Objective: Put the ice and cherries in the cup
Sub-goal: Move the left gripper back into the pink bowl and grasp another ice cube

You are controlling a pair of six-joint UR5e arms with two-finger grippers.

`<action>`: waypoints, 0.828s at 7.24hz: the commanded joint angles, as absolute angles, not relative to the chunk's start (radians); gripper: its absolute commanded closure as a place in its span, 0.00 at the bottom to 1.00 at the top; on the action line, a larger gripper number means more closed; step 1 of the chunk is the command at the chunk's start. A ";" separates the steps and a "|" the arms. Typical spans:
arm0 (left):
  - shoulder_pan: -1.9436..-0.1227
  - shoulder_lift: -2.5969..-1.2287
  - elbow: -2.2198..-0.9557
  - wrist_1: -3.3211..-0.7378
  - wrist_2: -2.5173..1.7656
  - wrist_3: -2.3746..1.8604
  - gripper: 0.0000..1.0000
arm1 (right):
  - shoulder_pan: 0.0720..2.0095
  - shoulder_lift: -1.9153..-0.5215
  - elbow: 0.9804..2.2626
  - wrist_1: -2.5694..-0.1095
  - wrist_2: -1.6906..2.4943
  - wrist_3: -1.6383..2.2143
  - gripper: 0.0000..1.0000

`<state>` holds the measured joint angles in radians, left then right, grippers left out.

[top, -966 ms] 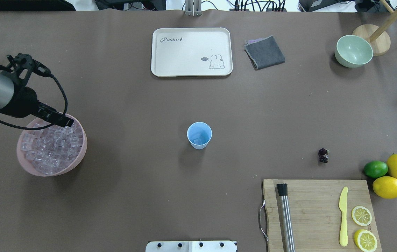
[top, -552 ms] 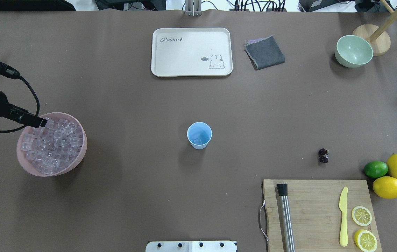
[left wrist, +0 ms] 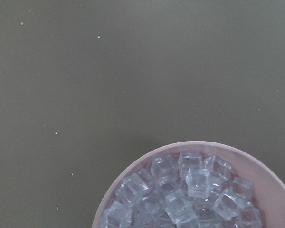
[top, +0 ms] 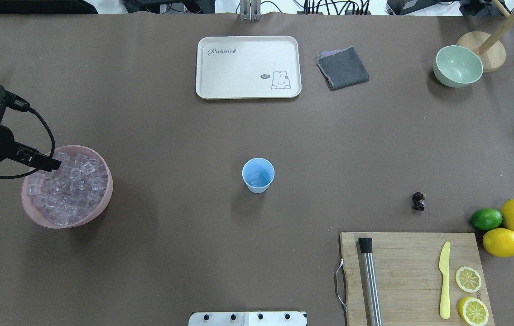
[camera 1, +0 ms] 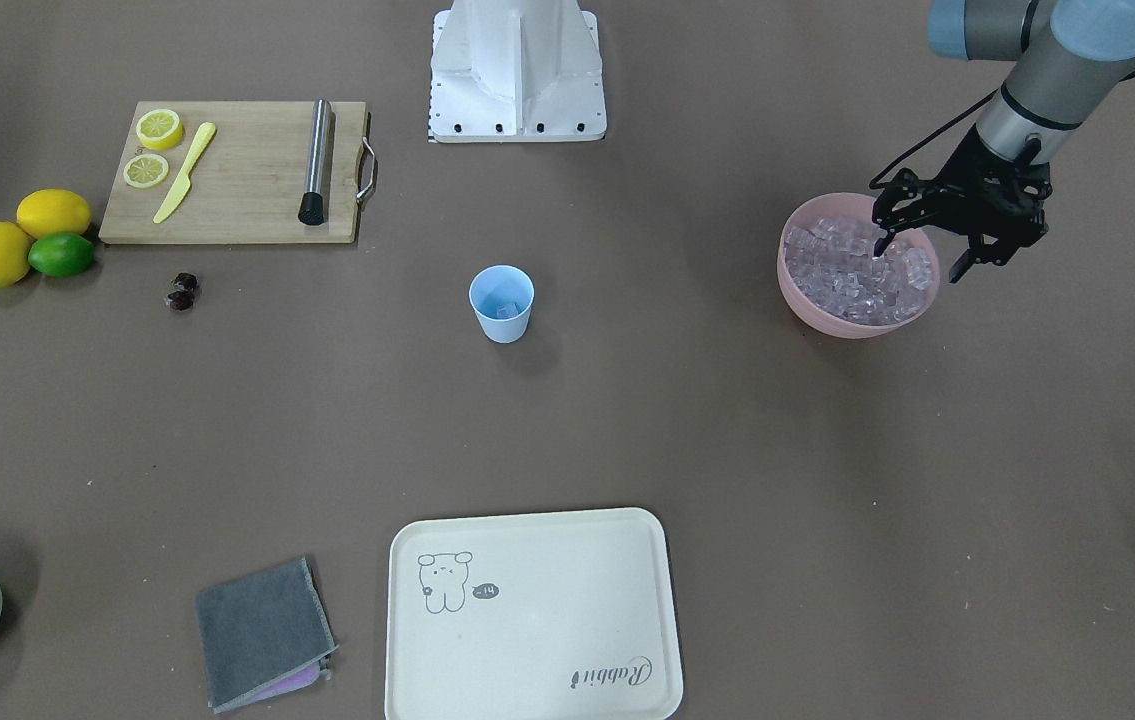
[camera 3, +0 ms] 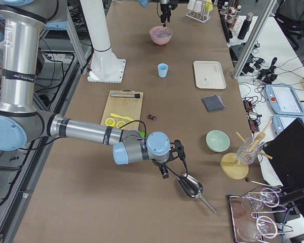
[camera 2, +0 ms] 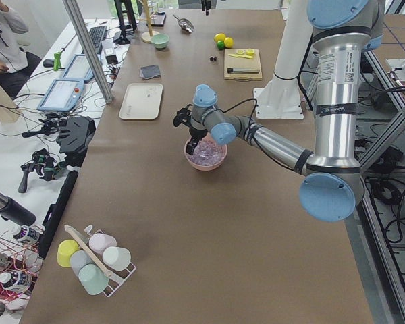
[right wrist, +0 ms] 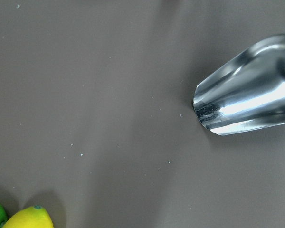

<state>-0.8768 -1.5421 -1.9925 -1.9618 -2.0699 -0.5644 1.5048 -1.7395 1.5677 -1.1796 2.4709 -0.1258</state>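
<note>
**Ice partly in, cherries not begun**

Left tool (camera 1: pixel 919 257) hangs point-down over the outer edge of the pink bowl (camera 1: pixel 807 310). Its fingers are spread wide, with nothing seen between them. The ice (camera 1: pixel 857 270) fills the bowl in a heap.

The cup (camera 1: pixel 502 325) stands mid-bench, well apart from the bowl. It is upright, long axis vertical, mouth up. At least 1 cube seems to lie in its bottom, so more ice is probably still to go in.

The 2 cherries (camera 1: pixel 181 291) sit on the bench (camera 1: pixel 627 420) to the right of the cup. They are touching, and the pair lines up toward the robot.

Farthest is the right tool (camera 3: pixel 173 164), beside a metal scoop (camera 3: pixel 191 188). Its fingers are apart; cannot tell how wide.
</note>
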 commanded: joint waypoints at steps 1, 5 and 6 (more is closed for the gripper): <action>-0.864 -1.546 -1.982 -1.962 -2.069 -0.574 0.06 | 1.505 -1.738 1.568 -1.180 2.485 -0.126 0.00; -0.765 -1.578 -1.977 -1.962 -1.980 -0.664 0.21 | 1.505 -1.740 1.568 -1.180 2.487 -0.126 0.00; -0.761 -1.578 -1.973 -1.962 -1.979 -0.657 0.23 | 1.505 -1.741 1.568 -1.178 2.487 -0.126 0.00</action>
<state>-0.7699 -1.5778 -1.9763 -1.9620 -1.9872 -0.6600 1.5048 -1.7394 1.5677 -1.1788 2.4865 -0.1258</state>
